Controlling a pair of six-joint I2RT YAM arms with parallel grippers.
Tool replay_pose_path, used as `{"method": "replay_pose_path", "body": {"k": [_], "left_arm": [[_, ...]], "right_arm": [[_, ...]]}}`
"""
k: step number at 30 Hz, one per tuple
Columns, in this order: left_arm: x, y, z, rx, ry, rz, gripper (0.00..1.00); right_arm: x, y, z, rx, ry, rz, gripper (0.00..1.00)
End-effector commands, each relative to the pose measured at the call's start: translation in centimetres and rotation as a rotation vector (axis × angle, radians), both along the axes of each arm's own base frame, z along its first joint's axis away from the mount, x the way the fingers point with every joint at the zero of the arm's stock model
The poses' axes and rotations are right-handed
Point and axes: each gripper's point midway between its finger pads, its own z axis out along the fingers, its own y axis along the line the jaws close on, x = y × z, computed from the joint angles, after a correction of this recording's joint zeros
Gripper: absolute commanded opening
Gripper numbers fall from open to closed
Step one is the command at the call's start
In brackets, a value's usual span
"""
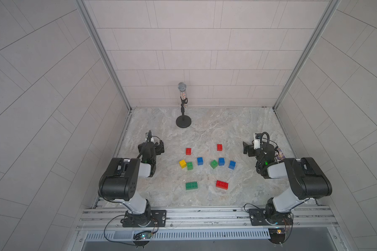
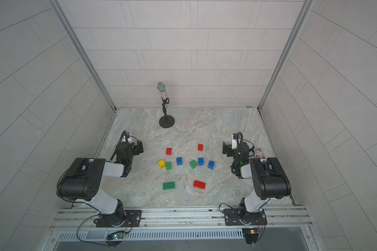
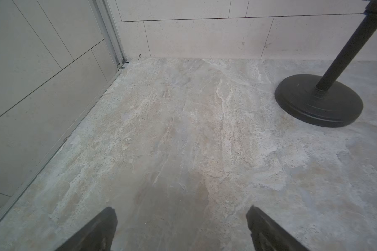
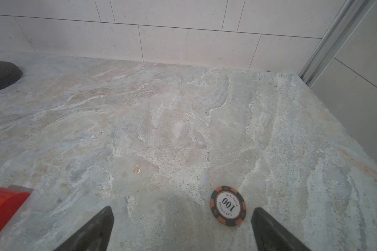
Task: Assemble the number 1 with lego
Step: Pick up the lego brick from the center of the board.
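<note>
Grey-beige marbled stone forms the tabletop (image 1: 205, 134), boxed in by pale tiled walls (image 1: 205, 43) on the left, right and far sides. An aluminium rail (image 1: 205, 214) along the near edge carries both arm bases.

The lego (image 1: 200, 161) lies loose mid-table. Nearest are a long green brick (image 1: 191, 185) and a long red brick (image 1: 222, 185), well apart. Behind them is a ragged row of yellow, green and blue small bricks (image 1: 221, 161), and farther back are two small red bricks (image 1: 188, 151).

The left gripper (image 3: 181, 208) and right gripper (image 4: 182, 208) hover at either side, jaws spread, holding nothing. An orange-and-black poker chip (image 4: 227, 205) lies near the right gripper. Farthest is a microphone (image 1: 181, 87) on a round black stand (image 1: 183, 121).
</note>
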Motion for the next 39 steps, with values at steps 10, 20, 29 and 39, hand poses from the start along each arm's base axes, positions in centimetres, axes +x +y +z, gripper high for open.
{"method": "replay_pose_path", "body": {"k": [10, 20, 29, 39], "left_arm": [[0.5, 0.1, 1.2, 0.011, -0.027, -0.002, 1.00], [0.5, 0.1, 1.0, 0.010, -0.023, -0.002, 1.00], [-0.6, 2.0, 4.5, 0.032, -0.049, 0.127, 1.00], [-1.8, -5.0, 10.2, -0.269, 0.110, -0.137, 1.00]], "right_arm": [[0.2, -0.1, 0.8, 0.008, -0.023, 0.001, 0.99], [0.2, -0.1, 0.7, 0.009, -0.021, 0.003, 1.00], [-2.5, -3.2, 5.7, -0.050, -0.127, -0.249, 0.99], [-3.6, 2.6, 11.7, 0.359, 0.131, -0.058, 0.99]]}}
